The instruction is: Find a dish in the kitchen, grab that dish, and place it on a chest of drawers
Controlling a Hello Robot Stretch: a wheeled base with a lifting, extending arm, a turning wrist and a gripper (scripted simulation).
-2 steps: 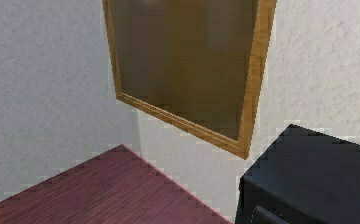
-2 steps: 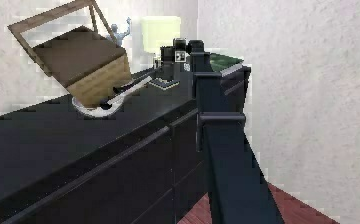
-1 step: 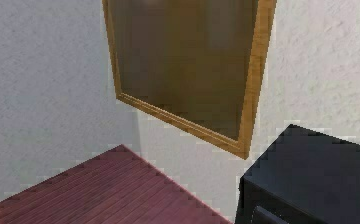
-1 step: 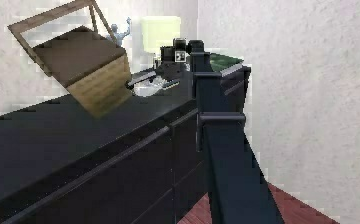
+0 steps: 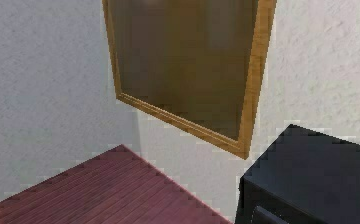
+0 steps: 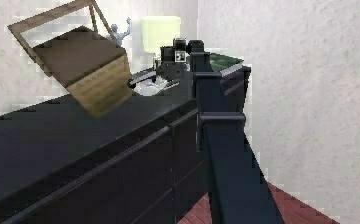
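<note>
Forward view, left to right: white rough-plastered wall [image 5: 38,90]; dark reddish-brown plank floor [image 5: 118,190] below it; large wooden-framed panel with a dull brownish pane [image 5: 188,60] hung on the adjoining wall; black box-shaped cabinet [image 5: 318,180] at the lower right corner, its top matt and plain.

Arm side view, left to right: long black chest of drawers [image 6: 58,130] running from the lower left toward the upper middle; light wooden box with a raised lid [image 6: 83,60] on its top; small grey statuette [image 6: 118,32] behind the box; pale yellow lampshade [image 6: 160,30] beside the statuette; gripper [image 6: 146,78] above the black top, with a pale flat greyish-white thing [image 6: 160,88] at its far end, whether a dish cannot be made out; how the fingers stand, and whether the gripper holds anything, cannot be told; one small white marked square on the gripper's wrist; dark square arm bar [image 6: 223,150] rising from the bottom edge; flat dark green item [image 6: 226,62] at the far end of the top; white wall [image 6: 308,90]; strip of reddish floor [image 6: 288,210].
</note>
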